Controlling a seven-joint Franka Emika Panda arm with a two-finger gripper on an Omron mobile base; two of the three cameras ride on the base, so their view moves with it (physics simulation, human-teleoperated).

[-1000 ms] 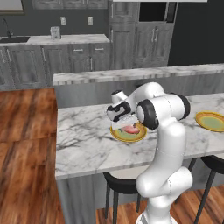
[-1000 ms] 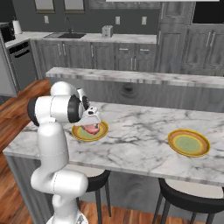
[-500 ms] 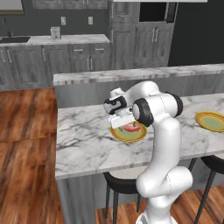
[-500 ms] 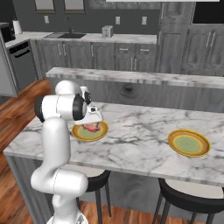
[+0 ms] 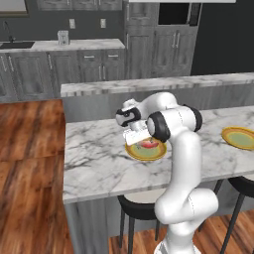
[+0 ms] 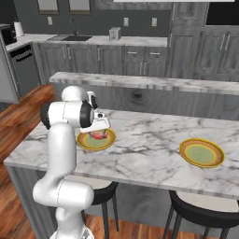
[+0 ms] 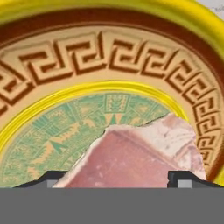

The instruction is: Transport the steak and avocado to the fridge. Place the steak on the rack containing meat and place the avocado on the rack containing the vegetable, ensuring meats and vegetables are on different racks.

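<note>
In the hand view the steak [image 7: 144,157] lies closest, a pink slab with paler patches, between the two dark fingertips [image 7: 186,177] that flank it at about 7 and 5 o'clock. The jaws stand wide on either side of the meat; whether they press on it cannot be told. The steak rests on a round plate [image 7: 52,70] with a yellow rim, a brown key-pattern band and a green centre.

From the left base view the gripper [image 5: 140,140] hangs low over that plate [image 5: 141,154], where a spot of pink steak [image 5: 149,144] shows. The right base view gives the same: gripper [image 6: 99,132] down over the steak [image 6: 98,136] on the near plate [image 6: 88,142].

Counted: one steak, two plates. The second plate [image 6: 201,152] sits well apart, toward 3 o'clock on the same surface.

That surface is a white marble island counter [image 6: 149,144] with grey veins and a raised ledge [image 6: 154,83] behind it. Two dark stools [image 6: 198,212] stand under its near edge. The floor [image 5: 30,163] is reddish wood. At the far wall run grey cabinets [image 6: 116,58] with a pale worktop and a sink [image 6: 72,38].
</note>
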